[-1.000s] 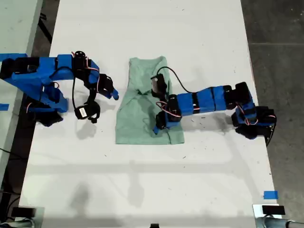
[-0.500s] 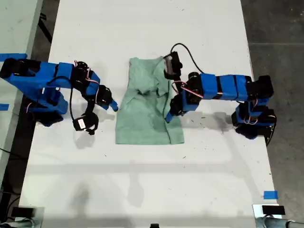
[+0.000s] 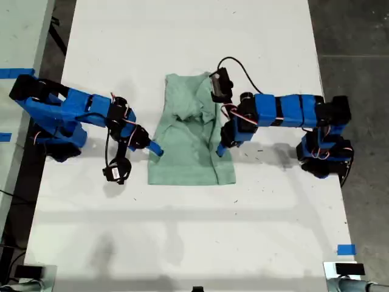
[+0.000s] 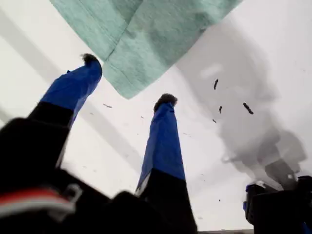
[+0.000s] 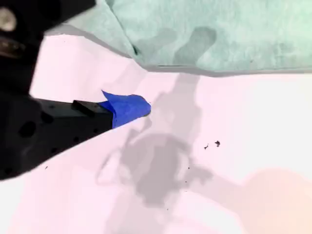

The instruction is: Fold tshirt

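Mint-green tshirt [image 3: 189,134], no print

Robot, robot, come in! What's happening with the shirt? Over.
My first gripper open, fingers astride a tshirt corner. My second gripper beside its edge, open. Nothing blocking.

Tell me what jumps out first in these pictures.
A pale mint-green tshirt lies rumpled at the centre of the white table. One blue arm reaches it from the exterior view's left, another blue arm from that view's right, each tip at a side edge of the cloth.
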Robot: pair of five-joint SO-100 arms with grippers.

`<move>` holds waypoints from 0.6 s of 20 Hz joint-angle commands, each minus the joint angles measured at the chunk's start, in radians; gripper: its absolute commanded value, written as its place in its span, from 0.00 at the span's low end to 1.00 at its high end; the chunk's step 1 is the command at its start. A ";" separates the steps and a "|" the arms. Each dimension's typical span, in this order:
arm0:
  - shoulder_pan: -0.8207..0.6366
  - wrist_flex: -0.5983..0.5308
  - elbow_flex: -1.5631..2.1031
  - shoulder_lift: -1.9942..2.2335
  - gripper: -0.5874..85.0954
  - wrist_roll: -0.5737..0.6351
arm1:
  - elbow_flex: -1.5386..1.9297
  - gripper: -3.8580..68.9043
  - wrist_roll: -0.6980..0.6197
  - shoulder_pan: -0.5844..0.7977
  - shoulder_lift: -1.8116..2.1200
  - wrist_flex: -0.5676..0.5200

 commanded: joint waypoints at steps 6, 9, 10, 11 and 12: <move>-0.008 -0.034 -0.202 -0.270 0.33 0.032 | 0.127 0.41 0.025 0.009 0.206 -0.072; 0.021 -0.067 -0.250 -0.334 0.09 -0.037 | 0.232 0.40 0.040 0.012 0.301 -0.110; 0.029 -0.089 -0.249 -0.321 0.01 -0.051 | 0.273 0.40 0.044 0.012 0.333 -0.130; 0.038 -0.104 -0.249 -0.304 0.01 -0.057 | 0.313 0.40 0.051 0.015 0.365 -0.146; 0.043 -0.106 -0.247 -0.285 0.01 -0.075 | 0.350 0.40 0.057 0.015 0.394 -0.160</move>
